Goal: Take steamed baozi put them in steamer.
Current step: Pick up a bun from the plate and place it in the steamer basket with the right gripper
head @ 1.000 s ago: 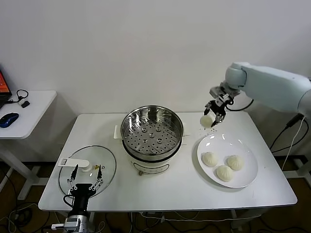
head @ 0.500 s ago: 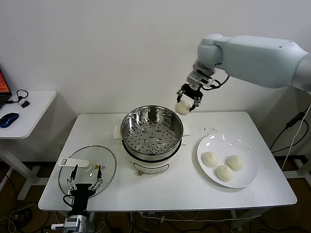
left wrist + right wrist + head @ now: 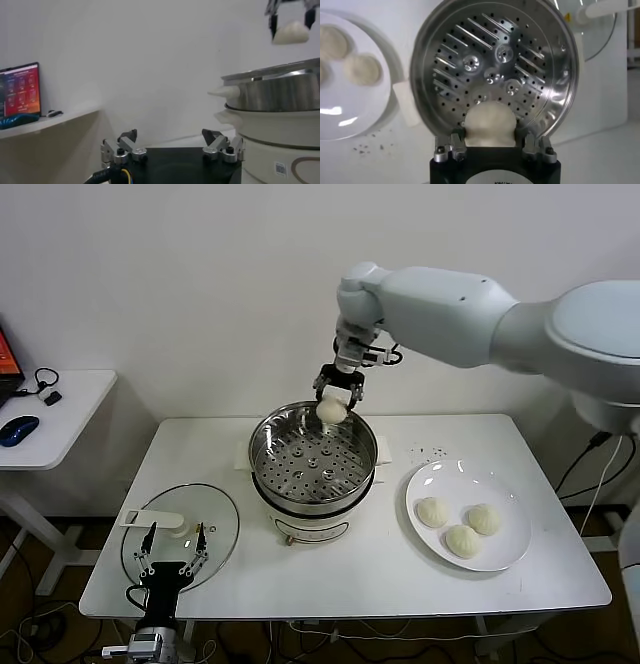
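White table against plain wall. Right gripper (image 3: 333,406) clamps one baozi (image 3: 331,411) above steamer (image 3: 313,456) back rim, mid-table. Three buns on plate (image 3: 468,515) toward right edge. Left gripper (image 3: 170,556), fingers spread, idle at front-left corner. Risk: releasing here may bounce bun off rim.

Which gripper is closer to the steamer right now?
Right. The right gripper hangs over the far rim of the steamer, shut on a baozi. The left gripper sits open, low by the glass lid.
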Robot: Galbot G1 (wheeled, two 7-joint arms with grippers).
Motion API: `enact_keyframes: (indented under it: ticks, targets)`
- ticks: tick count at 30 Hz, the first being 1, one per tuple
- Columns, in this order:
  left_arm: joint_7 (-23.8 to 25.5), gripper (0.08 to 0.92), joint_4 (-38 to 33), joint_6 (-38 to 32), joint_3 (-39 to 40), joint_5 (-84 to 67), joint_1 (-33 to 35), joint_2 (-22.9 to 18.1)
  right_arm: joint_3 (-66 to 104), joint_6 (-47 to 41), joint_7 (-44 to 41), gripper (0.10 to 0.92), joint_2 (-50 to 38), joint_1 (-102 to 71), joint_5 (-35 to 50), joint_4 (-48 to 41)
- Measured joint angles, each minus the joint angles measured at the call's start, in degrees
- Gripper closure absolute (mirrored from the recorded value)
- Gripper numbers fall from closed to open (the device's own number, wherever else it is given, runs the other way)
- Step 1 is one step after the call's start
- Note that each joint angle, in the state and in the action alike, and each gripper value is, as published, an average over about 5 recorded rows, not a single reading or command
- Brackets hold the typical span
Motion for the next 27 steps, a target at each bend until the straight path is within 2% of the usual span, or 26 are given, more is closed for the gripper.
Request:
enact_keyframes:
  ticks: [17,24,27]
  targets:
    - [-0.01,0.177,0.37,0.0,-0.26,-0.27,-0.46,0.0,4.74,3.68,1.97,0.367,5.76,-9.58,-5.46,-11.09]
    - [0.0,0.177,0.45,0.0,-0.23,-0.31,-0.54,0.0,5.43,4.19,3.03,0.228,6.23,-10.31,-5.74,-12.76]
    - [0.03,0.177,0.34,0.0,-0.24,-0.32,-0.5,0.0,5.33,4.23,3.06,0.206,6.08,-10.06,-4.93,-12.86]
